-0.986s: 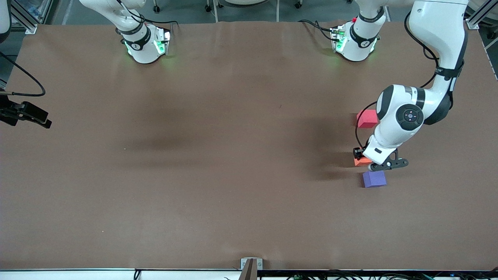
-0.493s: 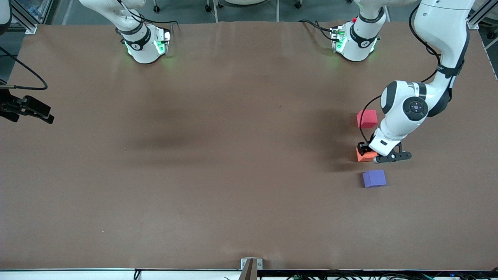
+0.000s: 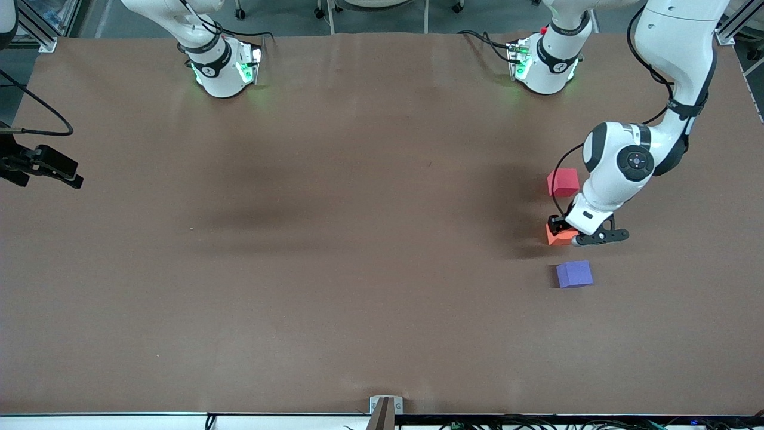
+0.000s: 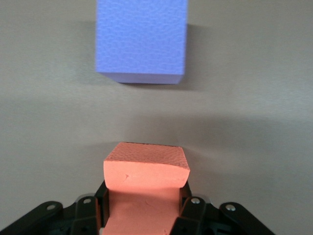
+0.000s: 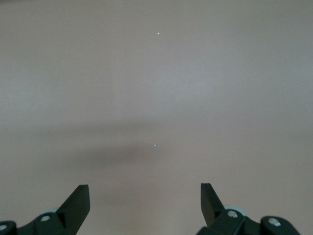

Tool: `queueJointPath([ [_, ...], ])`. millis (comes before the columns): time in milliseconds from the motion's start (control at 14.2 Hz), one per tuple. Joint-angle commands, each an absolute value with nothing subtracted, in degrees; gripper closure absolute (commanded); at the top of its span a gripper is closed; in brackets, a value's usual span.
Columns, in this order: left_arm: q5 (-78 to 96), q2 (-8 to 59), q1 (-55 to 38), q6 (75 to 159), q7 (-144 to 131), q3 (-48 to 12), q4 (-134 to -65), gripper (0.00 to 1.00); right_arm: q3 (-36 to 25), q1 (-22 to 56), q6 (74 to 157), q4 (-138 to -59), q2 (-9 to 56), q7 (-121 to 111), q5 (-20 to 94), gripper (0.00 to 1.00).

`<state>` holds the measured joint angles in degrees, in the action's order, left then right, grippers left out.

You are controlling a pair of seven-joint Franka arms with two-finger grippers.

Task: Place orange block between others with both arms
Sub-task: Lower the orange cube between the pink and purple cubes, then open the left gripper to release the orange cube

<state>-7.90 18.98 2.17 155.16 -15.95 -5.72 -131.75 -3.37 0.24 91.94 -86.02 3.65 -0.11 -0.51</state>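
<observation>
The orange block (image 3: 555, 235) sits squeezed in my left gripper (image 3: 566, 234), which is shut on it low over the table. It lies between the red-pink cube (image 3: 563, 182), farther from the front camera, and the purple-blue cube (image 3: 574, 274), nearer to it. I cannot tell whether the block touches the table. The left wrist view shows the orange block (image 4: 146, 166) in my left gripper (image 4: 145, 198), with the purple-blue cube (image 4: 142, 39) a short gap ahead. My right gripper (image 3: 70, 179) waits open at the right arm's end of the table. In its own wrist view the right gripper (image 5: 145, 196) holds nothing over bare table.
A brown cover (image 3: 334, 251) spans the table. Two green-lit arm bases (image 3: 224, 71) (image 3: 543, 65) stand along the edge farthest from the front camera. A small metal bracket (image 3: 385, 406) sits at the nearest edge.
My left gripper has carried the orange block away from the purple-blue cube toward the red-pink one. The right gripper has shifted slightly at the table's end.
</observation>
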Motion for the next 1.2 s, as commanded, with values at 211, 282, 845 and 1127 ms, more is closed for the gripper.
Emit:
queueJointPath([
  [211,-9.14,19.86,4.39,158.03,-14.76,-6.76,-132.71,0.78,-2.55,-0.88,91.41,-86.31,2.81,-0.09,-0.7,0.0],
  [282,-9.05,19.86,4.57,158.03,-14.85,-7.12,-132.8,0.78,-2.29,-1.14,91.41,-86.31,2.81,-0.09,-0.7,0.0],
  [845,-9.05,20.3,4.66,158.12,-14.68,-7.91,-133.5,0.77,-2.29,-0.7,89.82,-86.31,2.81,-0.26,-0.79,0.0],
  [1127,-9.05,20.04,4.57,157.68,-14.68,-7.82,-133.51,0.0,-2.37,-0.79,90.0,-86.13,2.81,-0.35,-0.88,0.0],
])
